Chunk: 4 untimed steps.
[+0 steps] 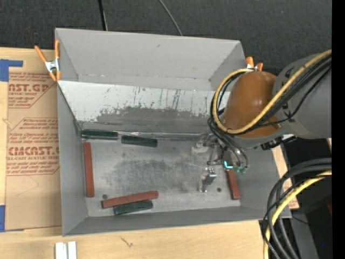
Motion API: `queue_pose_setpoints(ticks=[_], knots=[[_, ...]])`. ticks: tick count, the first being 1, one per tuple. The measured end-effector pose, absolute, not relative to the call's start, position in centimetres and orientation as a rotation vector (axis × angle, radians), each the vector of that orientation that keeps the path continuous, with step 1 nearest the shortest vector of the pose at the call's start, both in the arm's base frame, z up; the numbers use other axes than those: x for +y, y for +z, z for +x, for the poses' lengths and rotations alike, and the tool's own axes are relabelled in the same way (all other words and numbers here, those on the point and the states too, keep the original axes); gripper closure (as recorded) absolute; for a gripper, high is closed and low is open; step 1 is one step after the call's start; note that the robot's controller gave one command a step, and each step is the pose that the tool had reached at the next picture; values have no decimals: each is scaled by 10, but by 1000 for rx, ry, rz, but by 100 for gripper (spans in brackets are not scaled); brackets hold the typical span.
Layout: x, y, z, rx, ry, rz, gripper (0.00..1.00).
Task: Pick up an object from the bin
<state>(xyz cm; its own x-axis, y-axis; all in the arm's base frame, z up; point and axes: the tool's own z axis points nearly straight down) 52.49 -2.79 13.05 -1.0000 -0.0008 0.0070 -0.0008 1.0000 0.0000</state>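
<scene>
Red-brown bar (233, 183), short and flat, lies on the floor of the bin (145, 58) at the lower right of the frame. It sits close to the right wall and leans a little off vertical, top end tipped left. It's the thing nearest my tool (206, 181).

The tool is low over the floor just left of that bar, level with its upper half. A thin strip of grey floor shows between the two, so I read them as apart. I cannot tell whether the tool is released or clenched: its tip is small bare metal against grey metal. Whether it grips anything or touches the floor, I cannot tell either.

Above the tool the wrist carries an orange cover (250, 104) at the upper right of the frame, partly over the bin's right wall. Yellow and black cables (221, 99) loop round it. A small teal light (229, 166) glows on the wrist, just above the bar.

The rest of the bin, quick:
- A long red-brown stick (89, 169) lies along the left wall, running up and down the frame.
- A dark green bar (99, 135) lies at the foot of the back wall, upper left.
- A second green bar (139, 141) lies just right of it and slightly lower.
- A reddish bar (130, 199) and a dark green strip (133, 208) lie side by side at the lower left, touching, nearly parallel to the front wall.

All five are well apart from the tool.
</scene>
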Motion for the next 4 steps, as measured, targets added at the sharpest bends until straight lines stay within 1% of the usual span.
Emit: queue_pose_setpoints(ticks=[1, 2, 3, 4], knots=[[-28, 134, 527, -3142, 1, 2, 0], [-64, 138, 535, -3142, -4, -9, 0], [-93, 109, 540, -3135, 3, 248, 0], [-126, 81, 528, -3105, -1, 491, 0]])
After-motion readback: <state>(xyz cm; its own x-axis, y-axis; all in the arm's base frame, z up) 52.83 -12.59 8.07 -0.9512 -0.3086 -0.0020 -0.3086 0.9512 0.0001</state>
